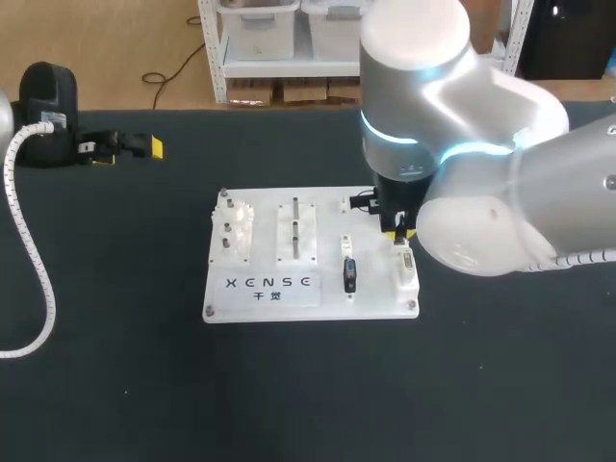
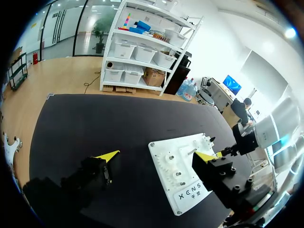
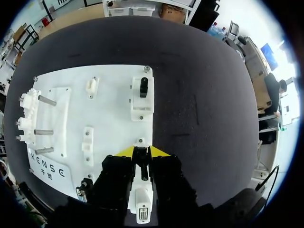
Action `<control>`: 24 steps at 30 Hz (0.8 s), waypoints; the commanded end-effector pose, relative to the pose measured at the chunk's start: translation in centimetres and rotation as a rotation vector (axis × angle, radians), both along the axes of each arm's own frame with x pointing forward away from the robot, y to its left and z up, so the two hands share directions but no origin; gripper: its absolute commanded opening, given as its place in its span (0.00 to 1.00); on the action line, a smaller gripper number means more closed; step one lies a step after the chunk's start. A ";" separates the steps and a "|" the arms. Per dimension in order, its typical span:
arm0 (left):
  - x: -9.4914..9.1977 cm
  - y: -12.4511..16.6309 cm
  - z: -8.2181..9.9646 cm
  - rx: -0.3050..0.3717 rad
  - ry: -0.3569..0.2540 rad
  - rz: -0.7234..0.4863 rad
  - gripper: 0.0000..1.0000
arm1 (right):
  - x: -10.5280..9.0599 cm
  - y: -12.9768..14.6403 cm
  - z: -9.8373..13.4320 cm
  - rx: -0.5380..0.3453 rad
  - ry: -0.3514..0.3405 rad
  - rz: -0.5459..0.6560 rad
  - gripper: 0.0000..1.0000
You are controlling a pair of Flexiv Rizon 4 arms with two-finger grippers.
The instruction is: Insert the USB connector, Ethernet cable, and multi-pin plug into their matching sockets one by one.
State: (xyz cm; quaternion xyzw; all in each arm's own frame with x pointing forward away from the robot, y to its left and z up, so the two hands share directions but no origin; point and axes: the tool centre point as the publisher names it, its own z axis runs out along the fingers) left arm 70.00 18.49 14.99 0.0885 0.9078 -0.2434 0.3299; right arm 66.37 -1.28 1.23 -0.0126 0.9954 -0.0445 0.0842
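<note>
My right hand point(image 3: 141, 152), nearly shut, pinches a small dark plug point(image 3: 140, 161) over the right edge of the white plastic socket board point(image 1: 260, 298) on the black-topped table point(image 1: 500, 385), just far of a white connector block point(image 1: 408, 267), where any tilt could jam it or twist it loose.

Bright, even light falls from above — the matte black table point(image 1: 115, 385) reads dull and dark, and the white board point(image 1: 377, 281) casts only a thin, soft shadow. The right arm point(image 1: 481, 125) carries a broad sheen on its pale shell — its cyan ring point(image 1: 472, 151) glows.
</note>
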 end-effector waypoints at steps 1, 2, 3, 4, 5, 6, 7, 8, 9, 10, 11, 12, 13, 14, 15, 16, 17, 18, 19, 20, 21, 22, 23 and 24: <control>0.0 0.0 0.0 0.000 0.000 0.000 1.00 | 0.4 0.0 -1.8 -0.011 0.020 -0.007 0.00; 0.0 0.0 0.0 0.000 0.000 0.000 1.00 | 0.4 0.0 -2.0 -0.013 0.025 -0.008 0.00; 0.0 0.0 0.0 0.000 0.000 0.000 1.00 | 0.4 0.0 -2.0 -0.012 0.029 -0.013 0.00; 0.0 0.0 0.0 0.000 0.000 0.000 1.00 | 0.4 0.0 -2.1 -0.013 0.030 -0.013 0.00; 0.0 0.0 0.0 0.000 0.000 0.000 1.00 | 0.4 0.0 -2.1 -0.013 0.030 -0.014 0.00; 0.0 0.0 0.0 0.000 0.000 0.000 1.00 | 0.4 0.0 -2.1 -0.013 0.029 -0.014 0.00; 0.0 0.0 0.0 0.000 0.000 0.000 1.00 | 0.5 0.0 -1.9 -0.012 0.024 -0.014 0.00; 0.0 0.0 0.0 0.000 0.000 0.000 1.00 | 0.6 -0.1 -1.7 -0.010 0.015 -0.012 0.00; 0.0 0.0 0.0 0.000 0.000 0.000 1.00 | 0.7 0.0 -1.4 -0.011 0.005 -0.011 0.08; 0.0 0.0 0.0 0.000 0.000 0.000 1.00 | 0.8 0.0 -0.9 -0.012 -0.007 -0.011 0.30; 0.0 0.0 0.0 0.000 0.000 0.000 1.00 | 0.8 0.0 -0.4 -0.011 -0.027 -0.005 0.90; 0.0 0.0 0.0 0.000 0.000 0.000 1.00 | 0.9 0.1 0.1 -0.015 -0.046 0.001 1.00; 0.0 0.0 0.0 0.000 0.000 0.000 1.00 | 0.9 0.2 0.6 -0.035 -0.076 0.025 1.00; 0.0 0.0 0.0 0.000 0.000 0.000 1.00 | 0.8 0.5 1.1 -0.081 -0.125 0.066 1.00; 0.0 0.0 0.0 0.000 0.000 0.000 1.00 | 0.7 0.7 1.4 -0.077 -0.129 0.064 1.00; 0.0 0.0 0.0 0.000 0.000 0.000 1.00 | 0.6 0.8 1.7 -0.074 -0.124 0.054 1.00; 0.0 0.0 0.0 0.000 0.000 0.000 1.00 | 0.5 1.0 2.0 -0.092 -0.145 0.068 1.00; 0.0 0.0 0.0 0.000 0.000 0.000 1.00 | 0.4 1.2 2.3 -0.097 -0.157 0.080 1.00; 0.0 0.0 0.0 0.000 0.000 0.000 1.00 | 0.2 1.5 2.6 -0.099 -0.162 0.084 1.00; 0.0 0.0 0.0 0.000 0.000 0.000 1.00 | 0.0 1.8 2.7 -0.099 -0.166 0.089 1.00; 0.0 0.0 0.0 0.000 0.000 0.000 1.00 | -0.2 2.1 3.0 -0.098 -0.170 0.096 1.00; 0.0 0.0 0.0 0.000 0.000 0.000 1.00 | -0.4 2.4 3.2 -0.096 -0.172 0.099 1.00; 0.0 0.0 0.0 0.000 0.000 0.000 1.00 | -0.5 2.8 3.4 -0.093 -0.173 0.103 1.00; 0.0 0.0 0.0 0.000 0.000 0.000 1.00 | -0.7 3.1 3.7 -0.088 -0.174 0.106 1.00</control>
